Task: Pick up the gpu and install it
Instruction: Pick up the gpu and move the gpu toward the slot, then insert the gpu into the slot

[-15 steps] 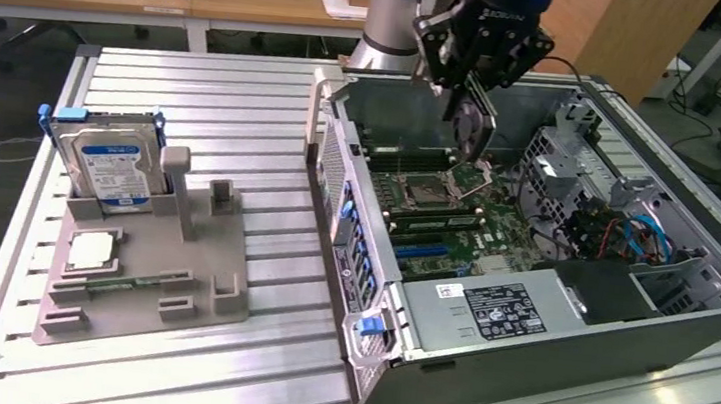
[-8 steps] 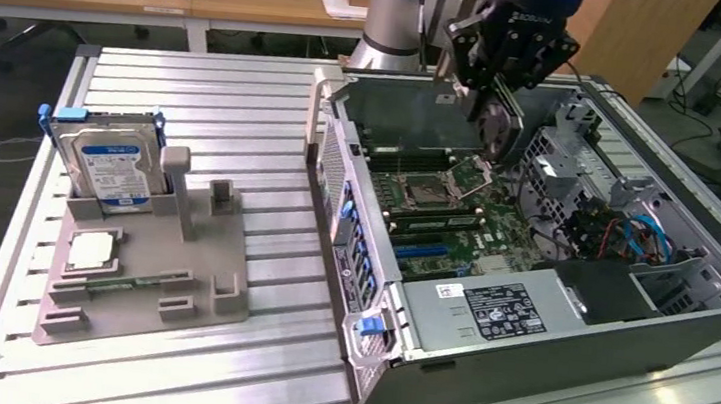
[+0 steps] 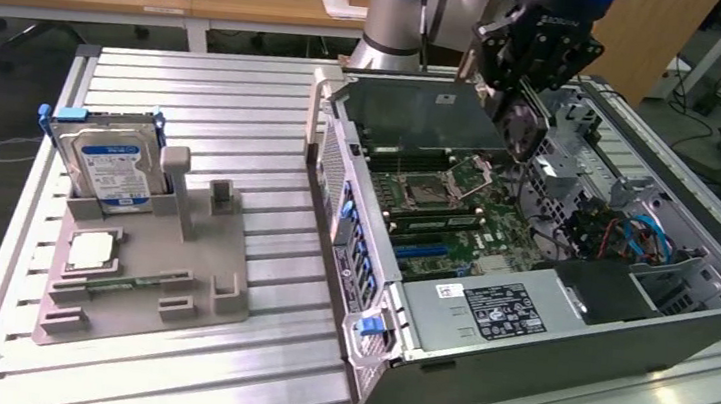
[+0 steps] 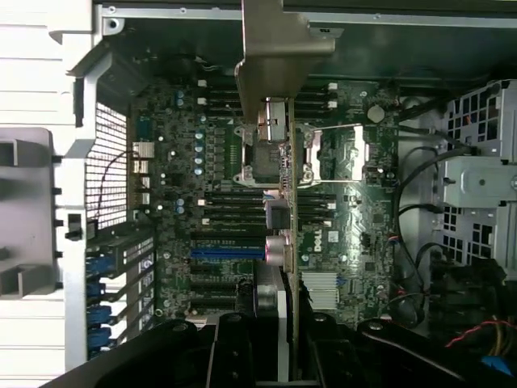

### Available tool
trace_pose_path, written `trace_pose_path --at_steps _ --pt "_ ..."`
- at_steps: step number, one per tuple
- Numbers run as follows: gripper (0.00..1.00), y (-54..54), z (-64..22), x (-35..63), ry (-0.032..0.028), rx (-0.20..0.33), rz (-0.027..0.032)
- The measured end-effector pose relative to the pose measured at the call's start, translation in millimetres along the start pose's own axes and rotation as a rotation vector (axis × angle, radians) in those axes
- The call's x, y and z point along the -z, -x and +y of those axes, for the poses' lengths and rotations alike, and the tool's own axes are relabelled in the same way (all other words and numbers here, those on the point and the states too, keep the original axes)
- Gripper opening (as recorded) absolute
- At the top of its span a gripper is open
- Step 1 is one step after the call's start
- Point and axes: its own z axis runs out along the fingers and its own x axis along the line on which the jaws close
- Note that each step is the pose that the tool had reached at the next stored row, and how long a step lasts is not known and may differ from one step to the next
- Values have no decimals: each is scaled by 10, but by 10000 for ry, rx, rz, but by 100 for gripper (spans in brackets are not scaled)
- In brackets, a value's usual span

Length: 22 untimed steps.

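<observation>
Open dark-grey metal computer case (image 3: 518,364) lies on its side on the slatted aluminium bench (image 3: 211,96), at the exterior view's right. Green motherboard (image 3: 465,235) is exposed inside.

Black pincer (image 3: 521,118) on the arm hangs over the far end of the case interior. It is clamped on the gpu (image 3: 417,112), a thin flat dark circuit card with a pale metal end bracket. The card stands on edge, its broad face toward the exterior camera. The bracket end is well away from the perforated rear wall of the case, at the exterior view's left.

Wrist view: pincer (image 4: 279,352) has one black finger (image 4: 233,347) on each side of the card, closed tight against it. The gpu (image 4: 276,129) is seen edge-on as a narrow strip. It runs across the silver processor socket (image 4: 323,153) and the black memory slots, with the bracket at the far end. A blue expansion slot (image 4: 226,252) lies just beside the card's line, apart from it. Cannot tell whether the card's lower edge touches the board.

At the exterior view's left, a grey moulded parts holder (image 3: 175,308) sits on the bench, well apart from the case. In it a silver hard drive with blue-white label (image 3: 102,170) stands upright, and a narrow green memory stick (image 3: 124,284) lies flat.
</observation>
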Motion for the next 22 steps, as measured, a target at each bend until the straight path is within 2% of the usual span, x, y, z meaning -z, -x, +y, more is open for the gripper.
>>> trace_pose_path --at_steps 5,18,22 --pt "28 153 0 0 1 5 0" --pt "28 155 1 0 1 20 0" --pt "28 154 1 0 0 349 12"
